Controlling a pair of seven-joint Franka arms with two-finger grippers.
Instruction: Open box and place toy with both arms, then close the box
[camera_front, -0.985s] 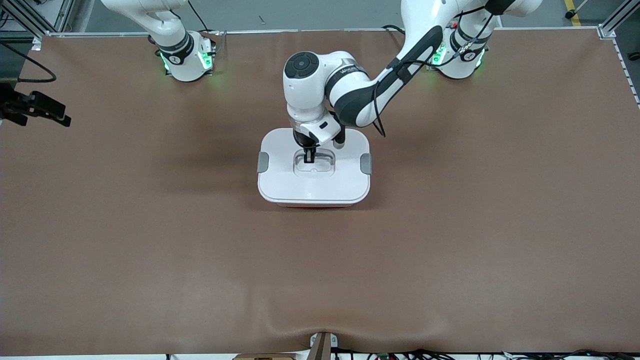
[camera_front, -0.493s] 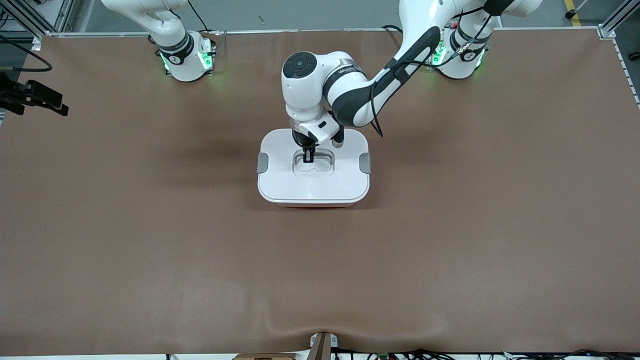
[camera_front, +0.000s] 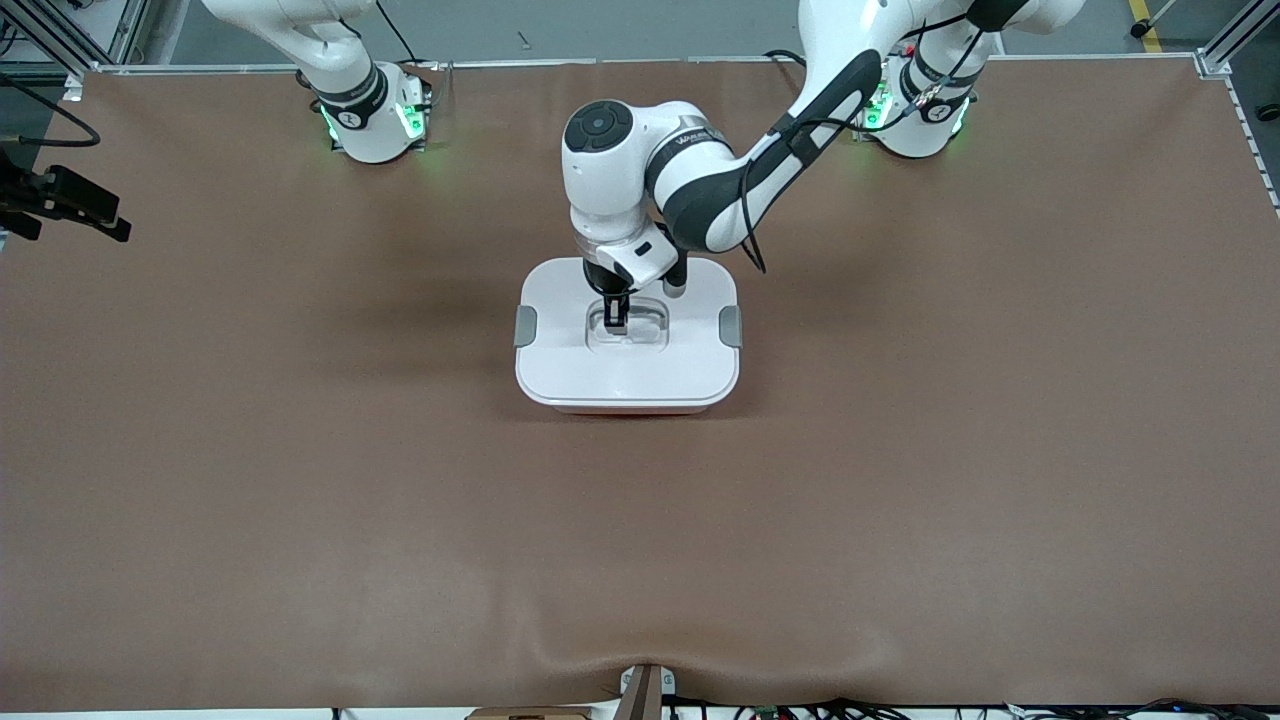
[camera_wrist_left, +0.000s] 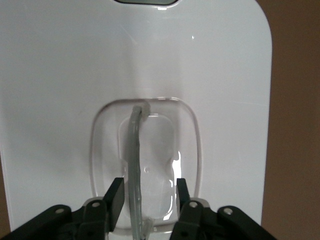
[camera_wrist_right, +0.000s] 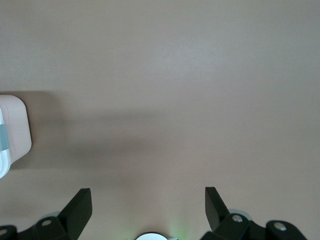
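Left gripper (camera_wrist_left: 145, 192): jaws spread, straddling the clear handle (camera_wrist_left: 134, 165) on the white lid (camera_front: 627, 375).
Right gripper (camera_wrist_right: 148, 206): waits, jaws wide.
Advice: lift straight up, clear of the handle.

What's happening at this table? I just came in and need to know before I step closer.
The left gripper is down at the clear handle in the middle of the box's white lid, its fingers spread on either side of the handle without gripping it. The lid sits on the box, grey clips at both ends. The right gripper waits open over bare table at its arm's end. No toy is in view.
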